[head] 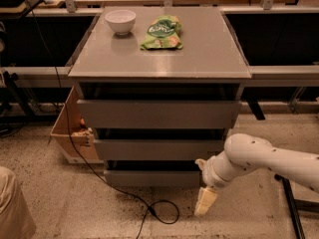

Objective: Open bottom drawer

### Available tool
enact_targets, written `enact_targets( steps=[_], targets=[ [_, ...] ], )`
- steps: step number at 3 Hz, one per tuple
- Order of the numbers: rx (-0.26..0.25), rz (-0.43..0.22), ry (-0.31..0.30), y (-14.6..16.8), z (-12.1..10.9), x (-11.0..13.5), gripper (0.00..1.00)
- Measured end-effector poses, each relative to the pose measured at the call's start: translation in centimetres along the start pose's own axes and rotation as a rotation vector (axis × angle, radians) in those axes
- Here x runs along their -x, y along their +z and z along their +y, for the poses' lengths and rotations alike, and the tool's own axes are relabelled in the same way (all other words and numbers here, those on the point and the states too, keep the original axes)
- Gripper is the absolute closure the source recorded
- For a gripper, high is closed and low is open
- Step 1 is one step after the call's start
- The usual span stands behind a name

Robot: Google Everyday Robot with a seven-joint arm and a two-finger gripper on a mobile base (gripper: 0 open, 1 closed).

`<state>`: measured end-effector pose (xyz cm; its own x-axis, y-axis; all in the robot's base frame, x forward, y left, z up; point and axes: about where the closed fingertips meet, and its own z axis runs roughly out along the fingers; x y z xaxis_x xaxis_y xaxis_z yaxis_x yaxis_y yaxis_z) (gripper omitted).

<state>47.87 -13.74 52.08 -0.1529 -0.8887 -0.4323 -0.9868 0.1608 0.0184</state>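
The grey cabinet (pixel 159 68) has three handleless drawers. The bottom drawer (pixel 152 177) is the lowest and narrowest front, just above the floor, flush and closed. The middle drawer (pixel 158 149) and top drawer (pixel 158 113) sit above it. My gripper (pixel 205 202) hangs from the white arm (pixel 259 158) at the lower right. It points down at the floor, in front of and below the bottom drawer's right end, not touching it.
A white bowl (pixel 120 21) and a green chip bag (pixel 162 33) lie on the cabinet top. A cardboard box (pixel 72 133) stands left of the cabinet. A black cable (pixel 149 210) runs over the floor in front. A black stand leg (pixel 291 208) is at the right.
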Motion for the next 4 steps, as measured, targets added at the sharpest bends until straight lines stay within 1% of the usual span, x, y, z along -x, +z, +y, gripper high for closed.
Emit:
enact_targets(
  steps=[2,3,4],
  targets=[
    [0.037,-0.042,-0.033,8.2,-0.4,-3.1,0.00],
    [0.077,-0.070,-0.034,13.2,-0.4,-4.5,0.00],
    [0.077,-0.070,-0.034,13.2,-0.4,-4.5,0.00]
  ],
)
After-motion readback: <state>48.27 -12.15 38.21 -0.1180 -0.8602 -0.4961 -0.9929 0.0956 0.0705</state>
